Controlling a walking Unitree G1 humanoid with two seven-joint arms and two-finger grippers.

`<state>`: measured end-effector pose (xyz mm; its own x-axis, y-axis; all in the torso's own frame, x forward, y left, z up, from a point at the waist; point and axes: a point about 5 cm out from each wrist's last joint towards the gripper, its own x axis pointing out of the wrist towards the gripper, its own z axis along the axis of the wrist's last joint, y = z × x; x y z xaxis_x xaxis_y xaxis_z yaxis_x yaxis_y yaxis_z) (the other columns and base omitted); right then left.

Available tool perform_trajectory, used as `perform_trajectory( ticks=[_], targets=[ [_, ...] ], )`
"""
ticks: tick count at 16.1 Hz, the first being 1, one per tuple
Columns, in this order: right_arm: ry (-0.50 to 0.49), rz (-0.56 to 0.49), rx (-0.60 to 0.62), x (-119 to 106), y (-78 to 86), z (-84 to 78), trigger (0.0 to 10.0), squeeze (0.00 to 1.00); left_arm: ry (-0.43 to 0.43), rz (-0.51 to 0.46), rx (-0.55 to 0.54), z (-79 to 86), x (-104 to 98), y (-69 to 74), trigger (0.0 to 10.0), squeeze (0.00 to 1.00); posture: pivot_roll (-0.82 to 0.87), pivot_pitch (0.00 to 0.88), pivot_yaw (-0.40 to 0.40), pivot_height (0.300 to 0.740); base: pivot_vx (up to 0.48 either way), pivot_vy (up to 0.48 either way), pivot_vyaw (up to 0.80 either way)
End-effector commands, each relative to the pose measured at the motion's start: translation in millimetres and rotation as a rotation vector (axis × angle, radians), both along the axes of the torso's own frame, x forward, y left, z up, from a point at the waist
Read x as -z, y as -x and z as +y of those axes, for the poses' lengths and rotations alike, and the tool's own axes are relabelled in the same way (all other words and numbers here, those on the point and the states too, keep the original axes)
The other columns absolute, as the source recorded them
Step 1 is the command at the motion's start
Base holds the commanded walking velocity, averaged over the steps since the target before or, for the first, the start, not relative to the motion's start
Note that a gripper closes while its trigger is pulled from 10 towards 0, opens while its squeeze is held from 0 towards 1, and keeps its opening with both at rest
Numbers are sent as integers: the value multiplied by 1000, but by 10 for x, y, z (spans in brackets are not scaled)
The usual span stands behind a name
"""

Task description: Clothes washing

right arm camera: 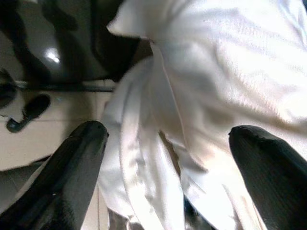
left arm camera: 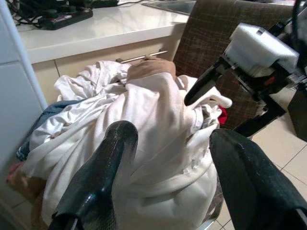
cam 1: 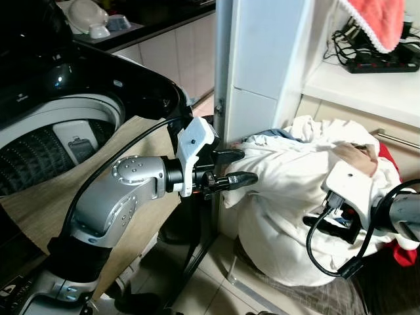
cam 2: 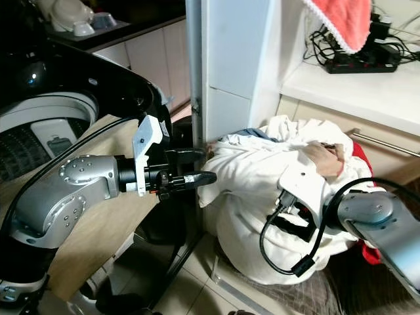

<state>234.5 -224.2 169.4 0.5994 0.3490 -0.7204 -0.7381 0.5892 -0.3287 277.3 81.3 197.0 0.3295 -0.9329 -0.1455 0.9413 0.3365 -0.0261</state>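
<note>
Left end effector (cam 1: 231, 167), fingers parted, is just short of the white laundry heap (cam 1: 295, 197) beside the washing machine (cam 1: 59, 125).

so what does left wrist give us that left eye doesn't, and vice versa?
Left wrist alone: a close look between the open left gripper fingers straight at the laundry.

Left eye alone: the washing machine drum on the robot's left, the left arm reaching across, the red towel hanging above, and dishes on the far counter.

Both: the white laundry pile, the right gripper at the pile's far side, the white counter with its power strip.
</note>
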Motion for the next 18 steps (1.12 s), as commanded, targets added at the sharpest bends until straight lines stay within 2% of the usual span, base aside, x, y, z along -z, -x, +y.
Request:
perform_trajectory(
  ticks=[1, 4, 6, 9, 12, 15, 17, 18],
  targets=[
    [13, -29, 0, 19, -43, 5, 10000, 0, 1, 8, -20, 2, 5, 11, 10000, 0, -175, 0, 57, 740, 0, 0, 0],
    [17, -71, 12, 91, -110, -11, 10000, 0, -28, 6, -34, 1, 64, 24, 10000, 0, -174, 0, 56, 740, 0, 0, 0],
    [-39, -118, 14, 170, -212, 4, 10000, 0, -24, -3, -58, -1, 60, 1, 10000, 0, -175, 0, 59, 740, 0, 0, 0],
    [1, -166, 2, 250, -303, -25, 10000, 0, -26, -14, -67, -11, 50, -13, 10000, 0, -173, 0, 59, 740, 0, 0, 0],
    [-6, -232, -23, 279, -390, 0, 10000, 0, 7, -7, -153, 9, 56, -64, 10000, 0, -168, 0, 54, 740, 0, 0, 0],
    [-7, -248, -65, 315, -421, 23, 10000, 0, 20, 4, -193, 12, 88, -79, 10000, 0, -170, 0, 44, 740, 0, 0, 0],
    [3, -225, -99, 380, -420, 26, 10000, 0, 21, 9, -169, 0, 99, -52, 10000, 0, -170, 0, 40, 740, 0, 0, 0],
    [16, -214, -112, 443, -437, 15, 10000, 0, 5, 25, -109, 7, 131, 17, 10000, 0, -171, 0, 39, 740, 0, 0, 0]
  ],
)
